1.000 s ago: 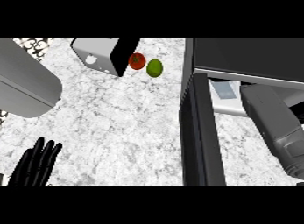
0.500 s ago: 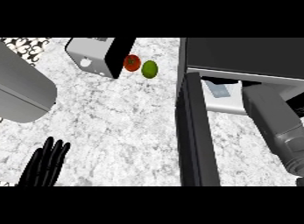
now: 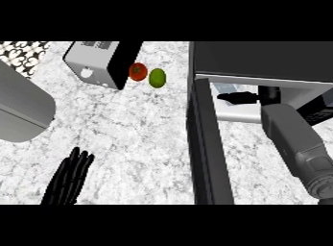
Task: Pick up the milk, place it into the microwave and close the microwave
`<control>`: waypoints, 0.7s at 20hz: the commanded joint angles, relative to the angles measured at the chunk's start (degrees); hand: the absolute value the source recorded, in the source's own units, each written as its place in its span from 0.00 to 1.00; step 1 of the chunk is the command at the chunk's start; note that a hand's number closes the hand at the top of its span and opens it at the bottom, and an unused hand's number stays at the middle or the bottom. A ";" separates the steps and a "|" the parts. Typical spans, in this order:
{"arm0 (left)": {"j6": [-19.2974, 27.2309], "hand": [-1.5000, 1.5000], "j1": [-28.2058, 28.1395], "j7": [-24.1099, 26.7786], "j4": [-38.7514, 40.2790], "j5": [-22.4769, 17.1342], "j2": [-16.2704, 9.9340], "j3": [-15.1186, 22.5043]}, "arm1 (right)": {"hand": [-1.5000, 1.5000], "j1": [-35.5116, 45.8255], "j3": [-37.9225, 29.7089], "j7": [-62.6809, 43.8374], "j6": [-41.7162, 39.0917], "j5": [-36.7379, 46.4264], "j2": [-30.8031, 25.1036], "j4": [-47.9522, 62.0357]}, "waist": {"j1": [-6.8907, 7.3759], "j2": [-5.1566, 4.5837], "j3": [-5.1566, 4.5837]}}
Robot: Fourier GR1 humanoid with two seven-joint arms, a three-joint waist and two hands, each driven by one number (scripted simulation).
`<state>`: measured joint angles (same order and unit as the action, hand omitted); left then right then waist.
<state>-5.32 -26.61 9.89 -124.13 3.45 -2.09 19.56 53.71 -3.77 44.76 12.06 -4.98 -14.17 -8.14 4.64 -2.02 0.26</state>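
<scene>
Now, right robot hand (image 3: 245,97): it's inside the microwave (image 3: 268,57) opening, reaching in over the cavity floor, the forearm running up from the tabletop's (image 3: 126,134) near right edge; whether its fingers are curled or straight I cannot tell.
Milk (image 3: 229,88): a pale shape sits just beyond the fingertips at the cavity's left back; I read that as the carton, being set down inside, though it is too hidden to be sure.
Microwave door (image 3: 203,144): swung wide, standing edge-on toward the near edge, left of the arm, so the arm has a free way in and out.
Left robot hand (image 3: 69,178): fingers straight and relaxed, moving right from the near left edge toward the microwave door, still out of the way.
Other things: a tomato (image 3: 137,71) and a lime (image 3: 157,78) lie side by side near the far edge, beside a toaster-like box (image 3: 98,62); a grey rounded body (image 3: 13,105) covers the left edge.
Stage: placing looks nearly done; the door is not yet closed.
</scene>
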 commanded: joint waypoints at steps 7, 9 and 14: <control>-0.79 0.00 5.86 -3.52 5.53 1.84 0.96 4.01 | 0.00 -6.68 -1.78 8.13 -11.04 -1.39 2.18 0.46 | -3.15 1.28 -0.14; -3.64 0.00 6.38 -3.92 5.11 -0.22 -1.97 1.89 | 0.00 -5.40 -1.72 5.76 -11.66 -1.20 2.46 0.40 | -3.14 1.42 -0.18; -6.61 1.00 11.85 -6.78 8.86 0.93 -2.58 4.51 | 0.00 -10.93 -2.15 10.22 -13.27 -1.67 2.15 -1.59 | -4.25 1.74 -0.21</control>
<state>-9.79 -18.40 5.59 -116.76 4.29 -3.90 22.98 45.93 -5.63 53.13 -1.04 -6.54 -11.66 -9.25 1.57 -0.39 0.08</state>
